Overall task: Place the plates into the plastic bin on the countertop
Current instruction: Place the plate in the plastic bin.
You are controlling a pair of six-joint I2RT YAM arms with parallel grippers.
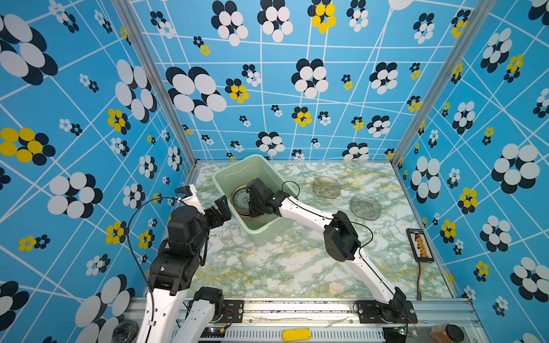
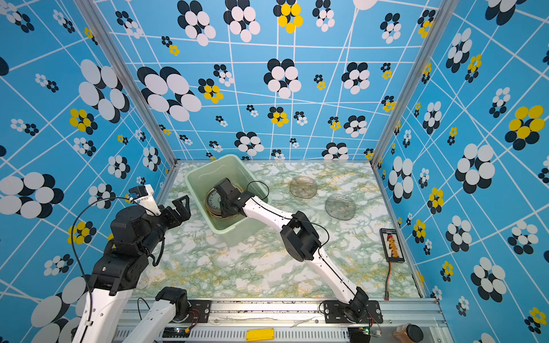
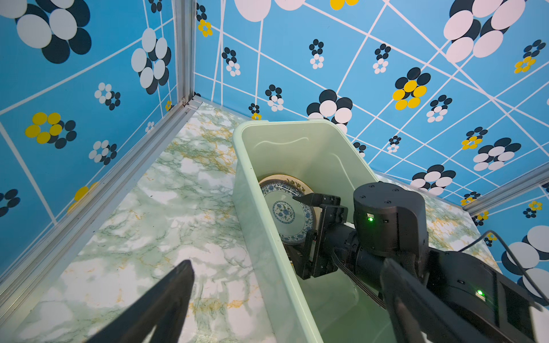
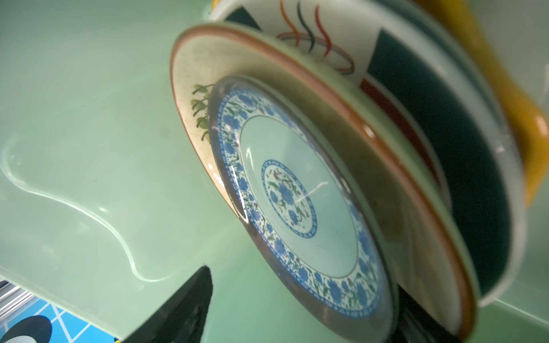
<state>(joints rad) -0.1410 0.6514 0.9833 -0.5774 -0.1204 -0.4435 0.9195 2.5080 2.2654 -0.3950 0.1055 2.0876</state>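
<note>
Inside the plastic bin (image 1: 267,236), at the back left of the countertop (image 1: 297,267), the plates sit stacked. A blue-flowered plate (image 4: 297,202) is on top, seemingly under a clear one. Below it are a cream plate (image 4: 190,74) with a brown rim, a white plate (image 4: 326,23) with teal blocks, and a yellow plate (image 4: 511,98). The right gripper (image 1: 252,208) hangs over them with its jaws spread, gripping nothing. Right of the bin lie a clear glass plate (image 1: 326,187) and a second glass plate (image 1: 365,207). The left gripper (image 1: 221,209) hovers wide apart beside the bin.

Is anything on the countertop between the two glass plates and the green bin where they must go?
No object that I can see. Bare countertop lies between the bin and the far glass plate and the near glass plate. Only the right arm crosses the bin's rim, reaching in over the stacked plates.
</note>
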